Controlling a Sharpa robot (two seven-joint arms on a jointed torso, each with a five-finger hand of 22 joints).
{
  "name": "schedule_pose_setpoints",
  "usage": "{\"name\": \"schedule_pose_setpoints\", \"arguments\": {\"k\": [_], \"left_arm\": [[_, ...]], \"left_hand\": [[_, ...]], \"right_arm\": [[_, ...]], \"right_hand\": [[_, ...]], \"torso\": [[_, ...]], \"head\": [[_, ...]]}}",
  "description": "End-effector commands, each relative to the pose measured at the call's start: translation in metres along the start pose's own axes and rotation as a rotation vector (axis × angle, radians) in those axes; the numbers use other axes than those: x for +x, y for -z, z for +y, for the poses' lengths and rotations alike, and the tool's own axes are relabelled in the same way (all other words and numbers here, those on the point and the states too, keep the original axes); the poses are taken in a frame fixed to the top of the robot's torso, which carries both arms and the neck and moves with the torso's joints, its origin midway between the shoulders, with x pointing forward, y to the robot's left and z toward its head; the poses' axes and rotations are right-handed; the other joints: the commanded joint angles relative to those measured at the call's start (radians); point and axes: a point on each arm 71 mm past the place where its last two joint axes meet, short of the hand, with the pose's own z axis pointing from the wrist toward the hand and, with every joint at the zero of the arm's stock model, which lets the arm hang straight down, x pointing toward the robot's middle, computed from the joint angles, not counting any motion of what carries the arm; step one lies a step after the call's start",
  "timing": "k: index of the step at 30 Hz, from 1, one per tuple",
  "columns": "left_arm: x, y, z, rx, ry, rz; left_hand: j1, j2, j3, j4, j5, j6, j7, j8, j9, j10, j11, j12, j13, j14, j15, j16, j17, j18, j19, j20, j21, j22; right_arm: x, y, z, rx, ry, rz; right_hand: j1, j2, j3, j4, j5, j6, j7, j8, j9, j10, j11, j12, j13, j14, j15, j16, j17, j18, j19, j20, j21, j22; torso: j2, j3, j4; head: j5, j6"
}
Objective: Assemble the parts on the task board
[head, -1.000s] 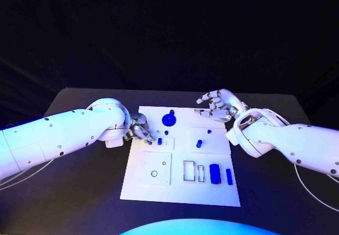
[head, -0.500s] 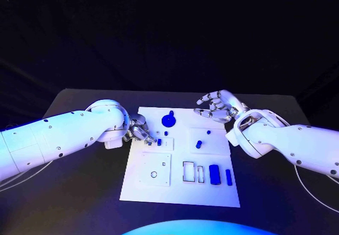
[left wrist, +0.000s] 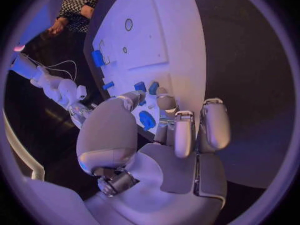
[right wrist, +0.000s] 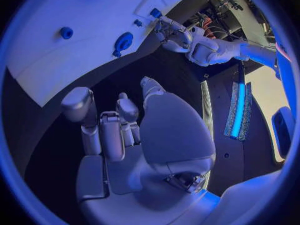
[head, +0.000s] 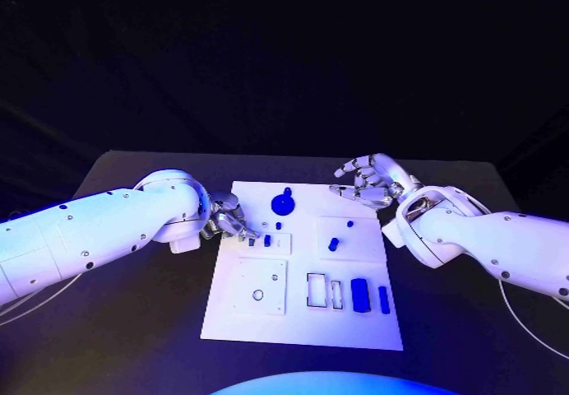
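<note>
The white task board lies in the middle of the table. On its far half are a round blue part, a small peg, a short blue part and an oblong one. A blue block and a thin bar stand near its front right. My left hand sits at the board's left edge with its fingertips by the short part, fingers apart and nothing in them. My right hand hovers past the far right corner, loosely curled and empty.
The board has a raised square plate with a ring hole at front left and empty rectangular slots beside the block. Black table surrounds the board on all sides. My left arm's white forearm spans the table's left side.
My right hand has barely moved. My left arm has stayed at about the same height, and its hand stays at the board's left edge.
</note>
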Motion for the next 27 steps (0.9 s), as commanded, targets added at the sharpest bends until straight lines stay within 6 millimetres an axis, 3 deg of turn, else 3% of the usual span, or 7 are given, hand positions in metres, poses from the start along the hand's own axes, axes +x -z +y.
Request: {"name": "schedule_pose_setpoints", "arguments": {"k": [1, 11, 17, 19, 22, 23, 27], "left_arm": [[-0.004, 0.004, -0.001, 0.032, 0.087, -0.025], [-0.015, 0.018, 0.011, 0.091, 0.254, -0.059], [-0.025, 0.026, 0.004, 0.251, 0.347, -0.175], [-0.029, 0.03, -0.001, 0.325, 0.345, -0.249], [-0.032, 0.034, -0.011, 0.437, 0.281, -0.37], [-0.032, 0.034, -0.013, 0.46, 0.257, -0.395], [-0.024, 0.033, -0.021, 0.533, 0.133, -0.471]], "left_hand": [[-0.005, 0.007, -0.02, -0.001, -0.004, -0.023, 0.008, -0.012, 0.0, -0.029, 0.006, -0.021, -0.029, 0.103, 0.004, 0.0, 0.258, -0.006, -0.018, 0.003, -0.016, -0.025], [0.011, 0.03, -0.072, 0.0, -0.009, -0.11, 0.057, -0.118, -0.073, -0.114, 0.048, -0.068, -0.099, 0.091, 0.039, -0.021, 0.228, 0.003, -0.046, 0.034, -0.044, -0.067], [0.11, 0.044, -0.062, -0.004, 0.007, -0.185, 0.101, -0.177, -0.122, -0.258, 0.09, -0.16, -0.187, 0.026, 0.077, -0.102, 0.118, 0.045, -0.19, 0.06, -0.181, -0.279], [0.207, 0.032, -0.043, -0.007, 0.008, -0.215, 0.128, -0.191, -0.149, -0.36, 0.122, -0.23, -0.23, -0.057, 0.105, -0.173, 0.033, 0.097, -0.397, 0.087, -0.399, -0.569], [0.33, 0.006, -0.02, -0.027, 0.007, -0.243, 0.149, -0.214, -0.195, -0.448, 0.145, -0.314, -0.295, -0.17, 0.131, -0.247, -0.055, 0.098, -0.437, 0.113, -0.484, -0.618], [0.351, 0.002, -0.016, -0.027, 0.005, -0.242, 0.154, -0.217, -0.207, -0.459, 0.149, -0.331, -0.312, -0.403, 0.137, -0.471, -0.301, 0.098, -0.443, 0.118, -0.503, -0.629], [0.447, -0.011, 0.004, -0.062, 0.003, -0.237, 0.154, -0.232, -0.259, -0.506, 0.161, -0.406, -0.382, -0.459, 0.143, -0.557, -0.406, 0.099, -0.457, 0.126, -0.546, -0.654]], "right_arm": [[-0.002, 0.001, -0.003, -0.001, 0.025, 0.003], [-0.009, 0.005, -0.018, 0.014, 0.091, 0.074], [-0.012, 0.008, -0.021, 0.011, 0.113, 0.084], [-0.013, 0.008, -0.022, 0.004, 0.112, 0.075], [-0.015, 0.009, -0.02, -0.015, 0.098, 0.045], [-0.016, 0.009, -0.02, -0.02, 0.095, 0.036], [-0.018, 0.01, -0.018, -0.042, 0.081, 0.004]], "right_hand": [[0.01, -0.015, 0.018, 0.0, -0.012, -0.008, 0.001, 0.015, -0.005, -0.139, -0.006, -0.181, -0.202, 0.032, -0.007, -0.048, 0.006, 0.027, -0.042, 0.0, -0.091, -0.056], [0.085, -0.068, 0.1, -0.003, -0.036, 0.016, 0.006, 0.034, -0.03, -0.192, 0.004, -0.547, -0.528, 0.011, -0.001, -0.089, -0.063, 0.038, -0.064, 0.003, -0.187, -0.1], [0.09, -0.086, 0.135, -0.003, -0.037, 0.027, 0.008, 0.028, -0.043, -0.151, 0.007, -0.628, -0.617, 0.012, 0.002, -0.089, -0.065, 0.037, -0.057, 0.005, -0.188, -0.093], [0.092, -0.088, 0.14, -0.004, -0.033, 0.029, 0.008, 0.027, -0.045, -0.148, 0.006, -0.634, -0.624, 0.011, 0.002, -0.09, -0.068, 0.037, -0.057, 0.005, -0.19, -0.093], [0.098, -0.09, 0.152, -0.006, -0.028, 0.032, 0.008, 0.027, -0.048, -0.145, 0.006, -0.645, -0.638, 0.013, 0.002, -0.087, -0.064, 0.036, -0.052, 0.005, -0.181, -0.086], [0.099, -0.091, 0.154, -0.006, -0.027, 0.033, 0.008, 0.027, -0.048, -0.145, 0.007, -0.648, -0.641, 0.014, 0.002, -0.087, -0.063, 0.035, -0.051, 0.005, -0.18, -0.085], [0.101, -0.095, 0.161, -0.006, -0.027, 0.036, 0.009, 0.026, -0.05, -0.146, 0.008, -0.657, -0.651, 0.014, 0.002, -0.087, -0.065, 0.035, -0.05, 0.005, -0.181, -0.084]], "torso": [[-0.001, -0.0002, -0.0001], [0.0, 0.0009, 0.0007], [0.001, 0.0011, 0.0021], [0.002, 0.001, 0.0017], [0.002, 0.0004, 0.0018], [0.002, 0.0002, 0.0017], [0.002, 0.0002, 0.001]], "head": [[-0.001, 0.005], [-0.003, 0.015], [-0.005, 0.02], [-0.004, 0.021], [-0.003, 0.023], [-0.003, 0.023], [-0.002, 0.024]]}}
